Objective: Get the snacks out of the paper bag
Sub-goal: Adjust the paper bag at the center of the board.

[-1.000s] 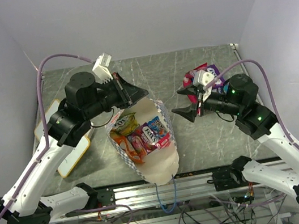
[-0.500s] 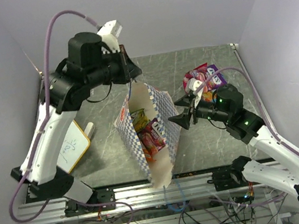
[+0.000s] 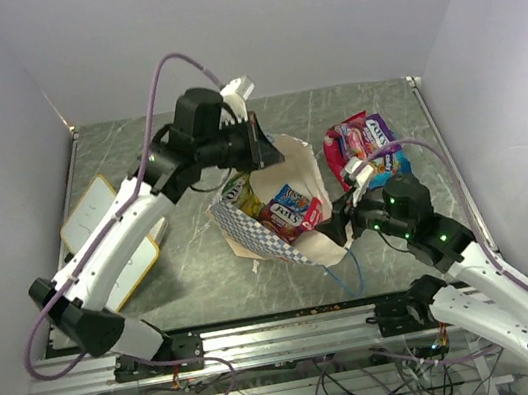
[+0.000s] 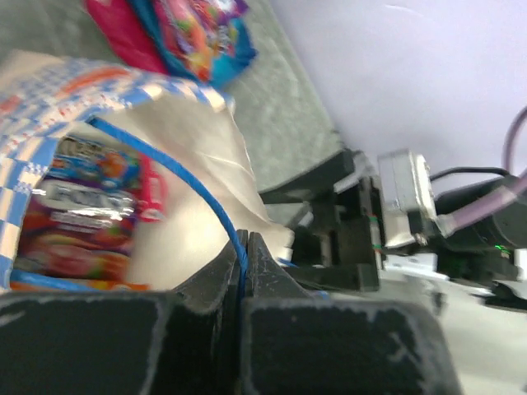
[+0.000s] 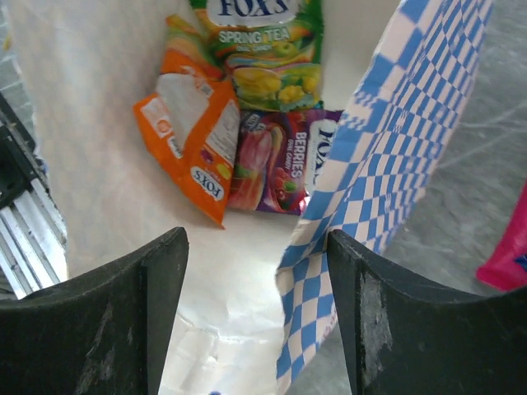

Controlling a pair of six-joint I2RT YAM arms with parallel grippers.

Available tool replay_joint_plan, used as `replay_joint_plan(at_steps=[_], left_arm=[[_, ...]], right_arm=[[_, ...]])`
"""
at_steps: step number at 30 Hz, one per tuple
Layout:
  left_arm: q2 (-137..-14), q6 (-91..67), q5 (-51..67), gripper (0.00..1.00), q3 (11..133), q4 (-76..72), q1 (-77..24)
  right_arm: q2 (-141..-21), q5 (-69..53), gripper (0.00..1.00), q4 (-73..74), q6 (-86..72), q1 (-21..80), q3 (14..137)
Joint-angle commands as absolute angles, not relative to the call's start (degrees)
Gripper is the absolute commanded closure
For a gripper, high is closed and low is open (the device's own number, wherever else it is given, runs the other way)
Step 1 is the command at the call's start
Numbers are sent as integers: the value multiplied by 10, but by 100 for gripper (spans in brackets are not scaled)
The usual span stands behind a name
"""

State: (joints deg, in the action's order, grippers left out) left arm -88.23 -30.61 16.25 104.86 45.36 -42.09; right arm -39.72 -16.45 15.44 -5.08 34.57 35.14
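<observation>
The paper bag [image 3: 304, 243] hangs tilted from one thin blue cord handle [image 4: 207, 196], and my left gripper [image 3: 262, 149] is shut on that cord. The bag's mouth faces my right gripper [image 3: 336, 230], which is open right at the opening. In the right wrist view the bag's checkered wall [image 5: 387, 164] runs between the fingers [image 5: 156, 321], close to the right one. Inside lie snacks: a green packet [image 5: 263, 49], an orange one [image 5: 193, 140] and a purple one [image 5: 284, 160]. More snacks [image 3: 361, 141], pink, purple and blue, lie on the table behind the right arm.
A yellow-edged whiteboard [image 3: 96, 221] lies at the left of the grey table [image 3: 134, 148]. The bag's second blue handle [image 3: 350, 269] dangles toward the near rail. Purple walls close in the back and sides.
The left arm has swung right and lowered, carrying the bag by its cord from hanging upright to tilted. The right gripper has moved nearer and down to the bag's mouth.
</observation>
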Motion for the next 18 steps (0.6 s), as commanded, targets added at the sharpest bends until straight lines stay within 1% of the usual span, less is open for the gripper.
replay_joint_plan(at_steps=[1, 2, 5, 9, 13, 16, 18], left_arm=[[-788, -506, 301, 93, 867, 97, -433], [-780, -515, 307, 93, 851, 73, -433], [-780, -524, 317, 93, 862, 97, -433], [-782, -551, 340, 93, 862, 87, -433], [-769, -547, 314, 93, 871, 118, -433], [-766, -526, 294, 93, 888, 145, -433], [-771, -517, 287, 93, 902, 158, -431]], right_arm=[[-373, -112, 31, 222, -39, 347, 394], [-375, -115, 31, 234, -14, 347, 411], [-393, -128, 31, 262, 27, 347, 479], [-416, -230, 32, 267, 116, 348, 543], [-449, -304, 32, 281, 193, 347, 624], [-478, -366, 33, 292, 234, 350, 652], [-483, -378, 35, 263, 233, 360, 651]])
